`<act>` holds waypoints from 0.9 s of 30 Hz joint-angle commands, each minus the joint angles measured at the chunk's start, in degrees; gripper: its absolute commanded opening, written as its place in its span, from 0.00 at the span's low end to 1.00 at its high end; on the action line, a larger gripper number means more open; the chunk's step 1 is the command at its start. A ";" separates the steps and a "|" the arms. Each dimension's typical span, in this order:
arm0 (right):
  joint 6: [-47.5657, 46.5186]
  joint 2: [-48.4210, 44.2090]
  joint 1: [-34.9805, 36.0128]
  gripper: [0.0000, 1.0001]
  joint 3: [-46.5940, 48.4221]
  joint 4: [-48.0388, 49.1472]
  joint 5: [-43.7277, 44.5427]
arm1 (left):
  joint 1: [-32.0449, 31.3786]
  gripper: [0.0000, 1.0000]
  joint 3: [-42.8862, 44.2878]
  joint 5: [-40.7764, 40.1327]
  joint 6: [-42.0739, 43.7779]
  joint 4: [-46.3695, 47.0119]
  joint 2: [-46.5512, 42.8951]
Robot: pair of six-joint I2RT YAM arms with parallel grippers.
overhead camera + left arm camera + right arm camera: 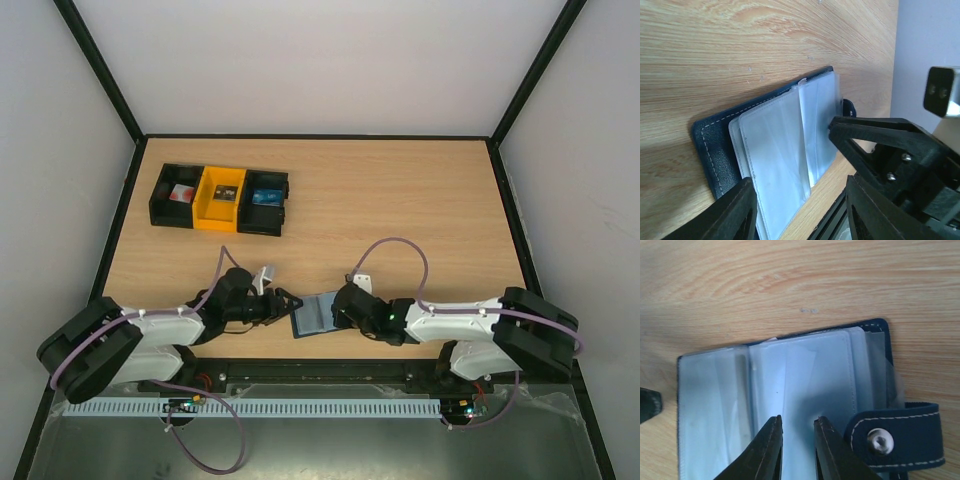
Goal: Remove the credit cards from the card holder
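Pale wood for the table [400,200], with one dark blue card holder [314,316] lying open on it, close to the near edge and about midway between left and right. Directly between the two grippers, one on each side.

Inside the holder, clear plastic sleeves [805,385] fanned out like pages: several, exact count hard to tell, and whether any credit card sits in them cannot be made out. One closing tab [905,432] on the holder's right short edge, white-stitched, with one metal snap [880,441].

Left gripper [287,302] just left of the holder, low over the table, its two fingers [737,212] spread wide apart and holding nothing, the holder's left edge just ahead of them.

Right gripper [797,445] over the holder's right half, beside the tab, its two fingers drawn close with only a narrow slit between. Tips down at the sleeves; whether pinching one cannot be told.

Far left on the table, well apart from the holder, three bins in a row, touching: one black bin [156,205] on the left, one yellow bin [215,222] in the middle, a second black bin [262,226] on the right. One small piece in each: red and white [181,194], dark [224,192], blue [264,197].
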 commanded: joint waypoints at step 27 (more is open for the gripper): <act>-1.47 5.03 0.39 0.18 4.33 6.91 -5.95 | 2.77 0.60 -2.30 2.34 -1.97 4.24 -6.42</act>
